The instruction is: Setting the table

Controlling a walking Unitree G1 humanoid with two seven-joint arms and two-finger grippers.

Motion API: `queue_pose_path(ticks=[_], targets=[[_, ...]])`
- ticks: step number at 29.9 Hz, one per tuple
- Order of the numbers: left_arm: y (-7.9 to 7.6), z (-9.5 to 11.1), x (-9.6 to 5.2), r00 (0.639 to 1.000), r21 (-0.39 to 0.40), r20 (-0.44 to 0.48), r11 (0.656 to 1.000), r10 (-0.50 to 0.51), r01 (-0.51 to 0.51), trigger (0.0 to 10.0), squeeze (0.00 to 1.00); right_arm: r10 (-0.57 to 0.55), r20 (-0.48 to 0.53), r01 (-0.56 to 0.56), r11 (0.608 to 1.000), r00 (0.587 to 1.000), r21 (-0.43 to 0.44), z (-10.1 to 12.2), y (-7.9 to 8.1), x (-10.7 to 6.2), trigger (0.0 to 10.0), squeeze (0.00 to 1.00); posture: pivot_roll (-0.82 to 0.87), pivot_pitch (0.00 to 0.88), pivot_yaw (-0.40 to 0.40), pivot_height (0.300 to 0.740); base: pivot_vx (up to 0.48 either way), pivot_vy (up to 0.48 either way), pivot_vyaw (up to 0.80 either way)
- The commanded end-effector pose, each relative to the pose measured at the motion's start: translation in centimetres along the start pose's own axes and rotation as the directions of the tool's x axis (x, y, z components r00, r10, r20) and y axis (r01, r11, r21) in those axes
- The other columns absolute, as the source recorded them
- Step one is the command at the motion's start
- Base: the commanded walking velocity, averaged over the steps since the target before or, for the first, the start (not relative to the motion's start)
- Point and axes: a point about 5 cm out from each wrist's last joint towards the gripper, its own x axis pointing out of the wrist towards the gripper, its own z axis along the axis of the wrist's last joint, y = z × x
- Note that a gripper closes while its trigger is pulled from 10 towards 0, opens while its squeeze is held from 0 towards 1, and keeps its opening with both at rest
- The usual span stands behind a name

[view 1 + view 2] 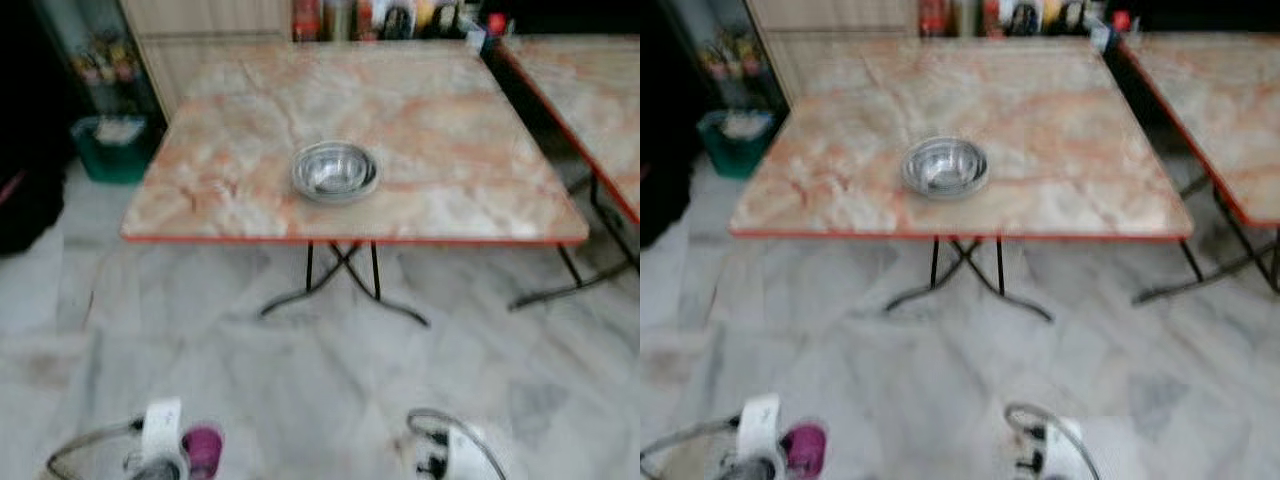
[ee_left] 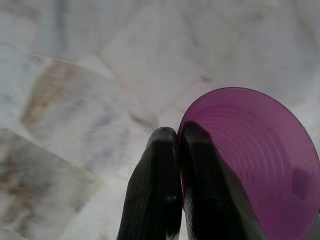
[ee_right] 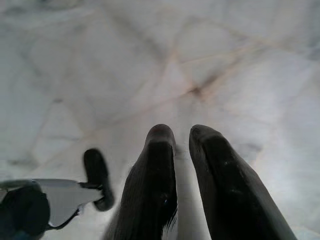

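Marble floor up front, marble-top table (image 1: 480,215) dead ahead at 12 o'clock, second table (image 1: 600,110) at 2. Two nested steel bowls sit alone near my edge of the table. Green bin (image 1: 112,148) at 10 on the floor.

Head view: left gripper (image 1: 165,455) low at 7 o'clock, purple cup (image 1: 203,448) in it, well short of the table. Right arm hangs idle at 5.

Left wrist: fingers (image 2: 162,185) pinched together on the cup (image 2: 255,165) rim, one inside the wall, one outside, floor below. I read it as thin ribbed plastic: light, a bit flexy, slick. Rim pinch is fine for carrying, but I'd keep squeeze modest so the wall doesn't buckle, and avoid jolts while walking.

Right wrist: right gripper (image 3: 182,137) holds nothing, fingers nearly together with a narrow gap, floor under it.

Cup should land beside the bowls, I'd say.
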Motion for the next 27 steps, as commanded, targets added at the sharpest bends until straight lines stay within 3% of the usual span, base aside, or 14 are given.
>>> queue_pose_path(ticks=[1,17,24,27], targets=[[-0.35,-0.34,-0.05,1.000,0.002,-0.007,1.000,-0.004,0.004,10.0,0.00,-0.024,-0.026,0.024,1.000,0.999,0.000,-0.72,-0.84,-0.22,10.0,0.00,-0.01,0.123,0.050,0.740,0.000,0.000,0.00],[-0.69,-0.21,-0.05,1.000,-0.014,0.011,0.999,-0.029,0.030,10.0,0.00,-0.017,-0.023,0.017,1.000,1.000,0.001,-0.69,-0.74,-0.21,10.0,0.00,-0.01,0.125,0.052,0.740,0.000,0.000,0.00],[-0.66,-0.20,-0.05,0.999,-0.019,0.013,0.999,-0.029,0.029,10.0,0.00,-0.021,-0.029,0.021,1.000,0.999,0.011,-0.73,-0.77,-0.20,10.0,0.00,0.00,0.129,0.050,0.740,0.263,0.000,0.00],[-0.61,-0.29,-0.07,1.000,-0.021,0.010,0.999,-0.028,0.028,10.0,0.00,-0.017,-0.032,0.018,1.000,0.999,0.005,-0.72,-0.78,-0.19,10.0,0.00,0.00,0.131,0.049,0.740,0.286,0.000,-0.77]])
